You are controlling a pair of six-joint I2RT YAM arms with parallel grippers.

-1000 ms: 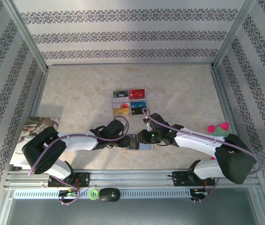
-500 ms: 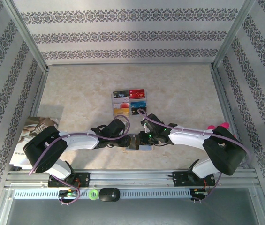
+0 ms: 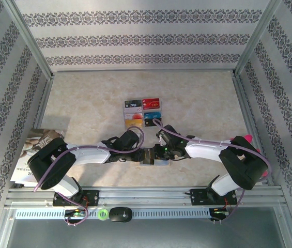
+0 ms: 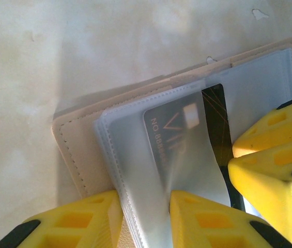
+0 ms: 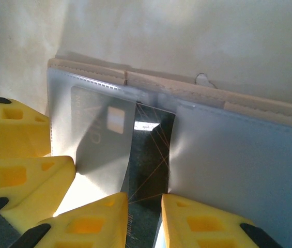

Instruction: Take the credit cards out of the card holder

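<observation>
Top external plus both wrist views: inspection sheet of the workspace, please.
Surface: beige marbled table, no spills seen.
Job's things: card holder lies open between the arms; a dark card sticks partway out of its clear sleeve.
Clutter: grid of seven cards beyond the holder; booklet at the left edge; pink toy behind the right arm.
Pincers: left pincer flanks the sleeve pages; right pincer flanks the dark card; grip on either cannot be told.
Cables: purple cables run along both arms; the right one loops near the card grid.
Surroundings: patterned walls, aluminium frame; black computer mouse and green ring on the front rail.
</observation>
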